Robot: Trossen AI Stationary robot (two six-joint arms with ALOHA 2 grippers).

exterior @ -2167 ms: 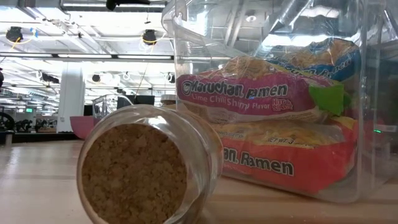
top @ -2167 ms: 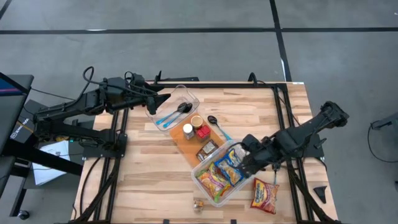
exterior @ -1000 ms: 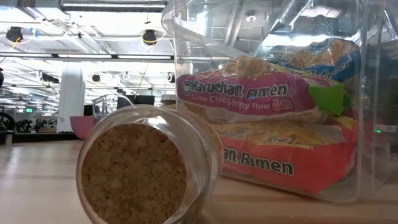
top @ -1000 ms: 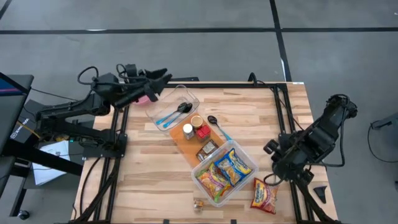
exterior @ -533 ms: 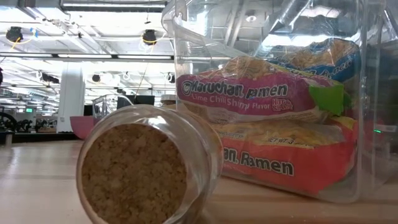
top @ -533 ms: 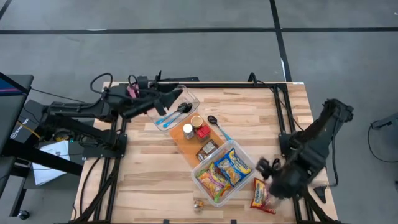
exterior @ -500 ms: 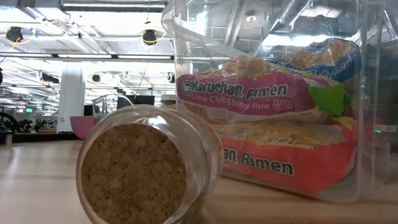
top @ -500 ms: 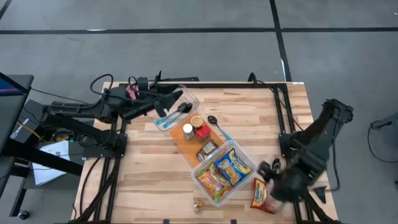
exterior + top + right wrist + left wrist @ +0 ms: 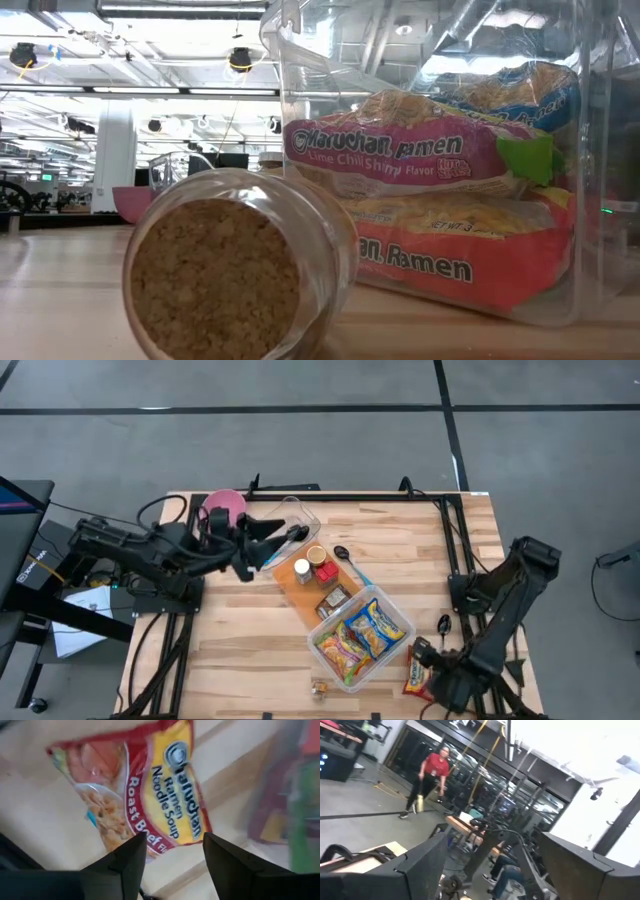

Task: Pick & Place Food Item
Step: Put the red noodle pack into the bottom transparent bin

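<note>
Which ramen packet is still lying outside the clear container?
The Roast Beef ramen packet, flat on the wooden table beside the clear container, under the right gripper. The other packets lie inside.

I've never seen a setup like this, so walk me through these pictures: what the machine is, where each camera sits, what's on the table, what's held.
It is a robot with two dark arms at a wooden table, each ending in a two-finger pincer.

The top picture looks straight down. The low one sits at table height, close behind a jar lying on its side and a clear bin of ramen packs. The other two come from cameras on the wrists.

On the table: the bin, a tray with spoons, small jars on a board, and one loose ramen pack near the right front corner.

The left pincer is open by the tray; its camera sees only the room and a person far off. The right pincer is open just above the loose pack. Neither holds anything.
</note>
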